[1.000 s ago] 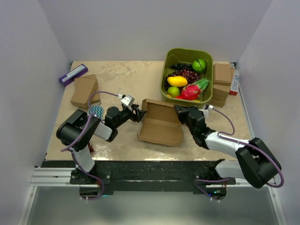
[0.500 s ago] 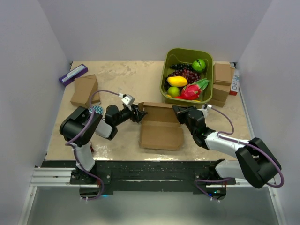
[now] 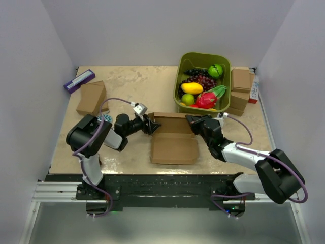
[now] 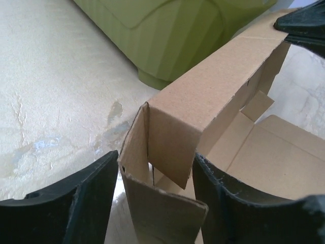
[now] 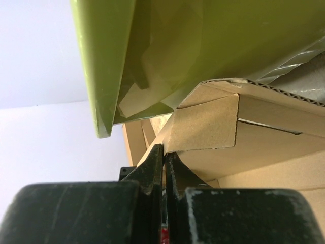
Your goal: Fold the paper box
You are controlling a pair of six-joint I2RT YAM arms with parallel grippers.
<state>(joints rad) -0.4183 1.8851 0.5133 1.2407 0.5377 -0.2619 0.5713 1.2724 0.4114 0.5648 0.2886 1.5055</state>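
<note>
The paper box [image 3: 174, 147] lies open on the table in front of the green bin, base flat and rear wall [image 3: 172, 122] standing. My left gripper [image 3: 151, 124] is at the box's rear left corner. In the left wrist view its gripper [image 4: 155, 157] has both fingers pressed on the folded corner flaps of the box [image 4: 203, 86]. My right gripper [image 3: 191, 121] is at the rear right corner. In the right wrist view that gripper [image 5: 163, 148] is shut, its tips pinching the edge of a side flap of the box [image 5: 213, 127].
The green bin [image 3: 182, 68] of toy fruit stands right behind the box and fills the upper part of both wrist views. Small brown boxes sit at the left [image 3: 91, 98] and right [image 3: 240, 81]. A purple item [image 3: 78, 80] lies at the far left.
The box's base has dropped from tilted to flat on the table while its rear wall stood up. Both grippers shifted slightly with their corners.
</note>
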